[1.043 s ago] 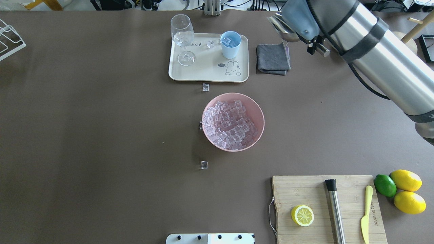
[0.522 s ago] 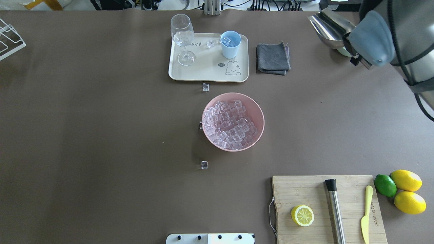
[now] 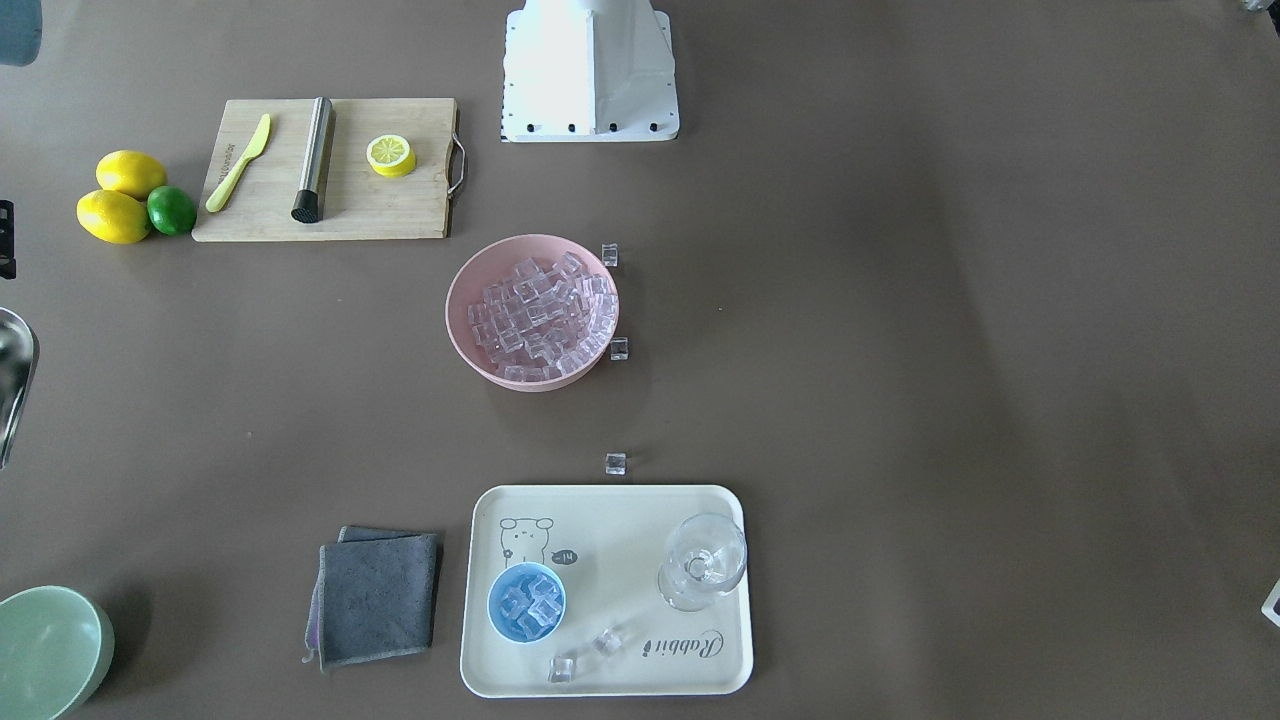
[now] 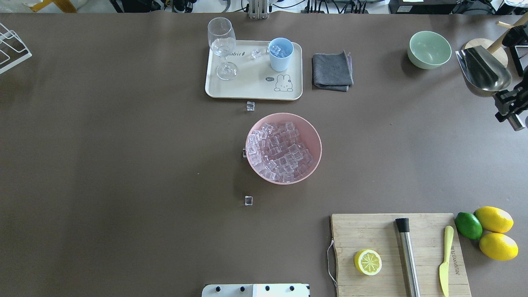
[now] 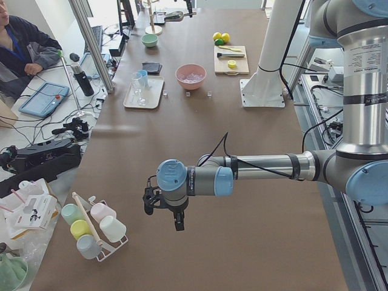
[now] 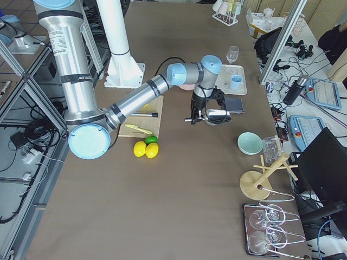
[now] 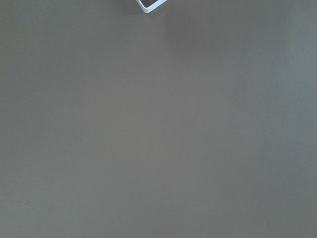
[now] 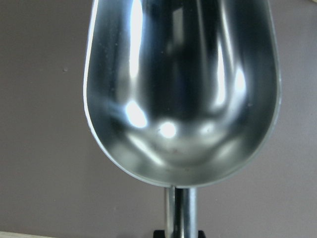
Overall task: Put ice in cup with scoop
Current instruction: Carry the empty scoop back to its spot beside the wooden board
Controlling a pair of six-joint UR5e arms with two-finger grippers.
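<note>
My right gripper (image 4: 507,101) is shut on the handle of the steel scoop (image 4: 483,70), held above the table's far right edge. The scoop's trough is empty in the right wrist view (image 8: 181,89). The light-blue cup (image 4: 281,53) stands on the cream tray (image 4: 247,88) with a few ice cubes inside. Most ice (image 4: 280,150) fills the pink bowl (image 4: 315,136) at the table's middle. Loose cubes lie on the table (image 4: 248,201) and on the tray (image 4: 256,53). My left gripper (image 5: 163,209) shows only in the exterior left view, far from these things; it is open.
A stemmed glass (image 4: 222,45) stands on the tray, with a grey cloth (image 4: 332,70) and a pale green bowl (image 4: 429,49) to its right. A cutting board (image 4: 396,255) holds a lemon half, a steel cylinder and a knife. Lemons and a lime (image 4: 467,225) lie beside it.
My right arm has swung to the right with the scoop, from beside the tray to the table's right edge. The green bowl has come into view.
</note>
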